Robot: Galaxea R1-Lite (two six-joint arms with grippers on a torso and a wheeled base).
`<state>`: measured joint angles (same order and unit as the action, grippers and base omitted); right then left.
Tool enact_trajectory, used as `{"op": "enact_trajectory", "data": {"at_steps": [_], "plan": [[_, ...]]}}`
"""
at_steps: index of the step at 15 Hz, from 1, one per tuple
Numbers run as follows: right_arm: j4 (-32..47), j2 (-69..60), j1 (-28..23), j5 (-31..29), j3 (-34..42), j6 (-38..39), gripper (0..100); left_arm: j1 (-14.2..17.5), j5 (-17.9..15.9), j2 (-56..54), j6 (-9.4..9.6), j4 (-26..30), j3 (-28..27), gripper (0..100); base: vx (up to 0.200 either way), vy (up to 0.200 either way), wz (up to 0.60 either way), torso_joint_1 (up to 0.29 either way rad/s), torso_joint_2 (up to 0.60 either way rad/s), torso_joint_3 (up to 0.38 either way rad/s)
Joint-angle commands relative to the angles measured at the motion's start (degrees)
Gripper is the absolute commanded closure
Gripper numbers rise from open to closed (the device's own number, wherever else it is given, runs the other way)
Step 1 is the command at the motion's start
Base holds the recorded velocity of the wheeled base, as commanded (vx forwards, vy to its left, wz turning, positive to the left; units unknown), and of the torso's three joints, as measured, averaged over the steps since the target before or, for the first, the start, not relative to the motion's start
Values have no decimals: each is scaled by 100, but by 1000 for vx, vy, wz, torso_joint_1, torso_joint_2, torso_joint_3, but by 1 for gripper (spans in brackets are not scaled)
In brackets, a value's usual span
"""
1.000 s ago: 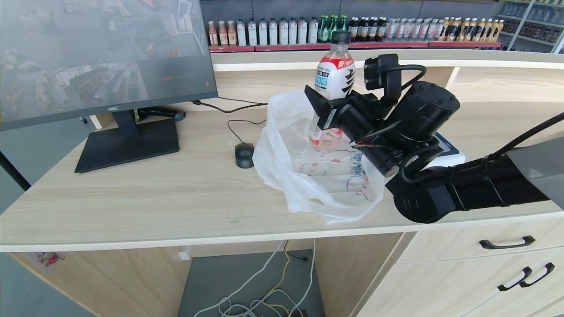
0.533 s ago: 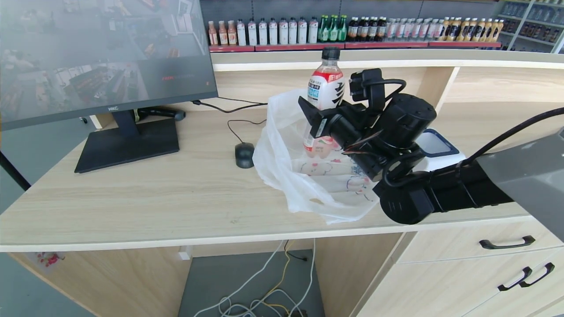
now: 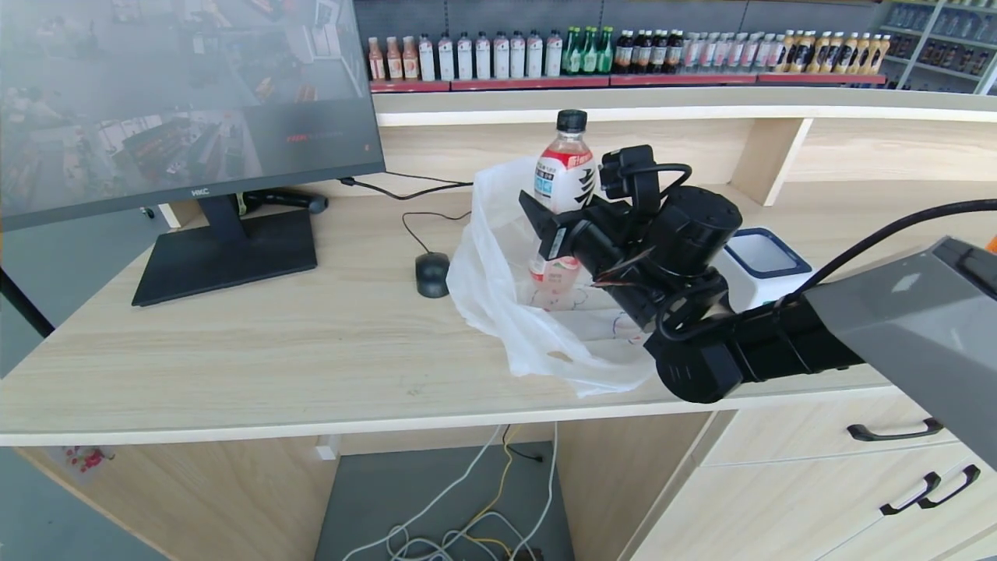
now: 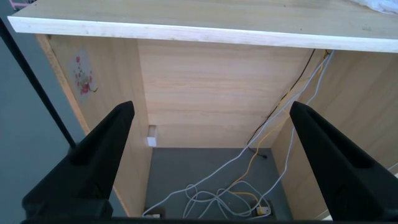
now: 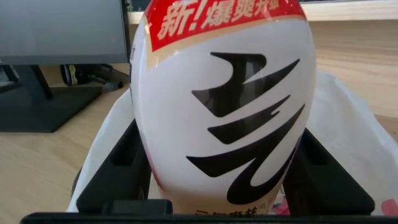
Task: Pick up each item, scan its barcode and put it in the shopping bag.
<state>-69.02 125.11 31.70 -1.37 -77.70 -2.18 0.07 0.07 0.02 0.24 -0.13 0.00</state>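
A pink drink bottle [image 3: 562,187] with a black cap and a white and red label stands upright in my right gripper [image 3: 549,226], which is shut on its middle. The bottle's base hangs in the mouth of the white plastic shopping bag [image 3: 537,312] on the counter. In the right wrist view the bottle's label [image 5: 224,106] sits between the black fingers [image 5: 118,168], with the bag [image 5: 348,130] behind it. My left gripper [image 4: 211,155] hangs open below the counter's front edge, with nothing between its fingers.
A white barcode scanner [image 3: 759,265] stands right of the bag. A black mouse [image 3: 431,274] lies left of the bag, and a monitor [image 3: 179,101] on its stand fills the counter's far left. Cables [image 4: 217,193] lie on the floor under the counter. Drawers [image 3: 896,460] are at lower right.
My right gripper has carried the bottle down and to the left, lowering its base further into the bag's mouth. More of the scanner now shows.
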Motion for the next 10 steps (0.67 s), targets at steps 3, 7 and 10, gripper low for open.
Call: {"op": "enact_trajectory", "data": {"at_steps": [3,7,10], "plan": [[-6,127,3,5,-17,-2,100,1,1,-2,2,-4,0,0,0,0,0,0,0,0],[-32,136,3,-4,-8,-19,100,1,1,-2,2,-4,0,0,0,0,0,0,0,0],[-50,154,38,-13,18,-28,100,1,1,-2,2,-4,0,0,0,0,0,0,0,0]]}}
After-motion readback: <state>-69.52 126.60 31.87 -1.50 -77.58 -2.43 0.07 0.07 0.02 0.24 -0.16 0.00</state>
